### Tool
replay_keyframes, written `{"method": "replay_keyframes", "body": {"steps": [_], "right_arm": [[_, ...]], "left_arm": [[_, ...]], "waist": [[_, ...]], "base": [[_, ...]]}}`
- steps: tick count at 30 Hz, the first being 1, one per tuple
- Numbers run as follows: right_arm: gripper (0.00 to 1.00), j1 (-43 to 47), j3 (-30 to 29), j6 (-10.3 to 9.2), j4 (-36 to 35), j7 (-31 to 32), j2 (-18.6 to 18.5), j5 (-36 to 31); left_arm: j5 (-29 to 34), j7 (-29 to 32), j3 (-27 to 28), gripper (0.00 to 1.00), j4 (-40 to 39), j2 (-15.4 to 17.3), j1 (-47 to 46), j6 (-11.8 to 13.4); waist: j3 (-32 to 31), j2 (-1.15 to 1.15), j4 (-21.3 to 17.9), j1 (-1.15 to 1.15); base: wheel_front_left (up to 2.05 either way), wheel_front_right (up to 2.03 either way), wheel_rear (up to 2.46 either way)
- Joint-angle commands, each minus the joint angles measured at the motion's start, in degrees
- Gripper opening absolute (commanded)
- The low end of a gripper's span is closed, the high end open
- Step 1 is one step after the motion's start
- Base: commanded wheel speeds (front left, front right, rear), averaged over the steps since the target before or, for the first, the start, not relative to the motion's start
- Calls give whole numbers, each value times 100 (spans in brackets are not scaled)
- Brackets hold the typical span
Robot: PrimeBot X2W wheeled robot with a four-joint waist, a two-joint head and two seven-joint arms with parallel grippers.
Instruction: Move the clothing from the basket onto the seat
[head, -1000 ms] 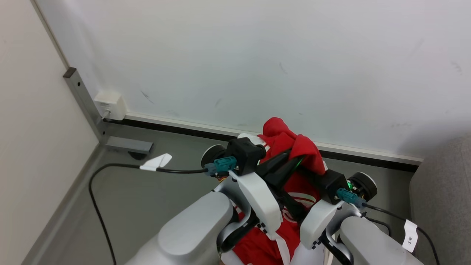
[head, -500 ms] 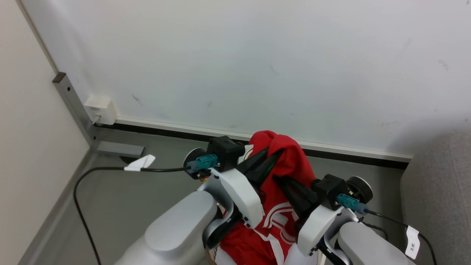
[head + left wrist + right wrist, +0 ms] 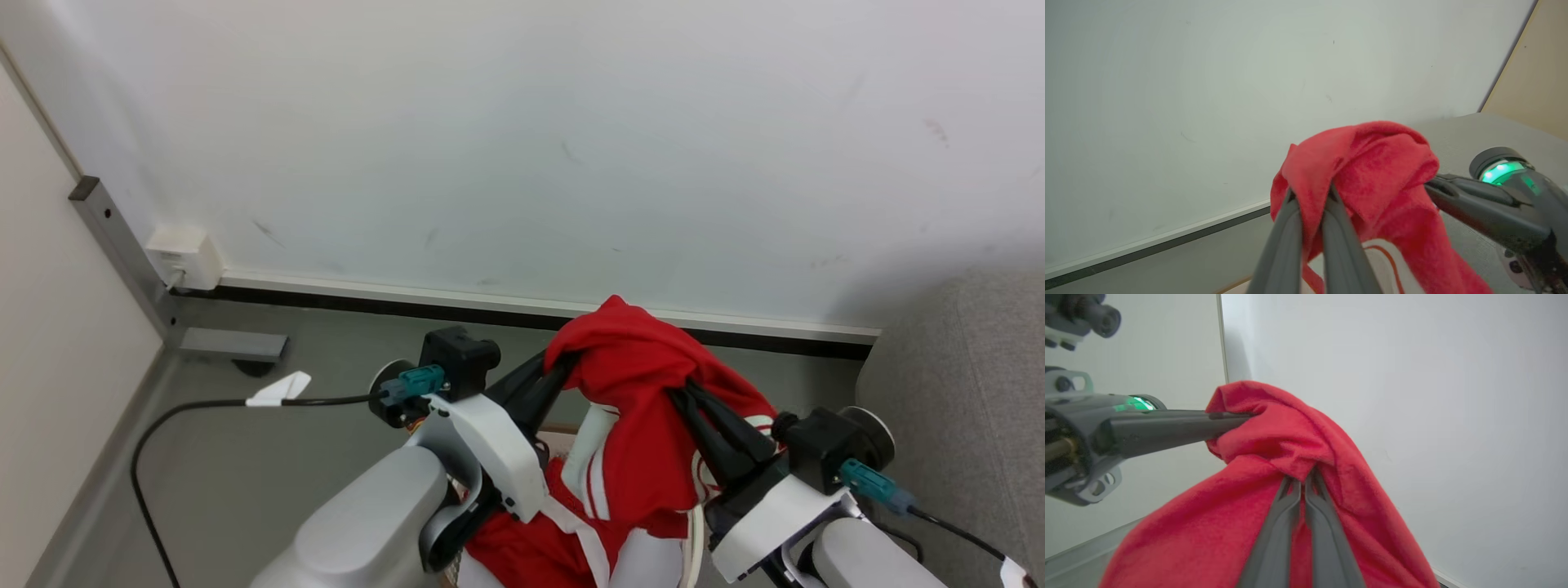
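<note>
We are holding the red clothing raised just left of the sofa, left jaws and right jaws both gripping its bunched top; bare floor is lying open along the sofa's edge.

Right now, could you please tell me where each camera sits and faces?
Head view: on the head, looking down at floor and wall; shows both forearms, left gripper and right gripper shut on the raised clothing, seat at right.
Left wrist view: looks along its fingers at the wall; right gripper enters from the right.
Right wrist view: looks along its fingers at the wall; left gripper enters from the left.
Shared: both wrist views show the clothing, pinched by both grippers.
</note>
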Motion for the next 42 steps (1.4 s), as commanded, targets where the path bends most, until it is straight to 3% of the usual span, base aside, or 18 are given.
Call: {"method": "replay_keyframes", "body": {"steps": [1, 2, 3, 4, 5, 6, 15, 26, 42], "right_arm": [[0, 108, -104, -14, -103, -3, -59, -45], [0, 156, -191, -14, -190, -4, -57, -80], [0, 202, -270, -14, -290, -4, -64, -135], [0, 243, -348, -14, -365, -3, -74, -178], [0, 292, -440, -14, -445, -3, -90, -238], [0, 334, -502, -14, -505, -4, -109, -291], [0, 499, -1055, -14, -778, -3, -308, -623], [0, 601, -1655, -14, -1041, -3, -572, -771], [0, 787, -2624, -14, -1620, -3, -520, -934]], "left_arm": [[-30, -39, 0, 19, 18, 44, 89, 23], [-34, -49, 0, 35, 16, 56, 114, 29], [-43, -56, -9, 35, 14, 66, 145, 22], [-52, -59, -16, 43, 12, 79, 172, 24], [-48, -56, -29, 57, 5, 90, 194, 26], [-51, -60, -34, 100, -8, 103, 214, 29], [177, -186, -22, 100, -589, 225, 406, 140], [424, -240, -72, 100, -1041, 404, 565, 287], [993, -261, -16, 100, -1097, 590, 441, 276]], "waist": [[3, 0, -16, 0], [3, 0, -33, 0], [1, 0, -55, 0], [-1, 0, -81, 0], [-5, 0, -107, 0], [-10, 0, -139, 0], [-23, 0, -554, 0], [123, 0, -1540, 0], [756, 0, -2684, 0]], "base": [[0, 0, 0], [0, 0, 0], [0, 0, 0], [0, 0, 0], [0, 0, 0], [0, 0, 0], [0, 0, 0], [0, 0, 0], [0, 0, 0]]}}
